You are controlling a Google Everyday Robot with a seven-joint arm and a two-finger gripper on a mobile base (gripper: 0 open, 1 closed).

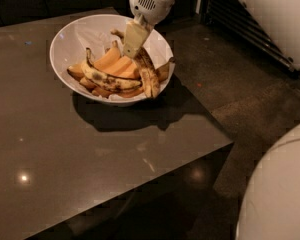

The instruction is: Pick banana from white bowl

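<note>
Scene: a white bowl (pixel 72 36) of bananas sits on a dark, glossy bench (pixel 90 159), with a robot arm reaching down into it from above.
Gripper: the gripper (pixel 131 46) is inside the bowl on its far right side, just over the fruit.
Fingers: the pale fingers (pixel 132 36) look closed around the upper end of the banana. A dark stem pokes out on their left side.
Banana: the banana (pixel 148 76), dull yellow with heavy brown streaks, slopes down from the fingers. Its lower end rests by the bowl's right rim, so it has not left the bowl.
Neighbours: a slimmer black-spotted banana (pixel 107 79) lies across the front. Cleaner yellow-orange bananas (pixel 112 60) are piled behind it, touching or just beside the target.
Risk, slip: the hold is near one end, so the long free part could swing down and pull the soft, overripe fruit out of the fingers.
Risk, tear: squeezing close to the stem could split the skin and leave the fruit behind.
Risk, snag: the low end could catch the rim on the way up, tipping or dragging the bowl.
Risk, disturbance: neighbouring bananas leaning on it could be lifted or rolled out of the bowl.
Risk, drop: if the banana falls beyond the right rim it lands near the bench edge.
</note>
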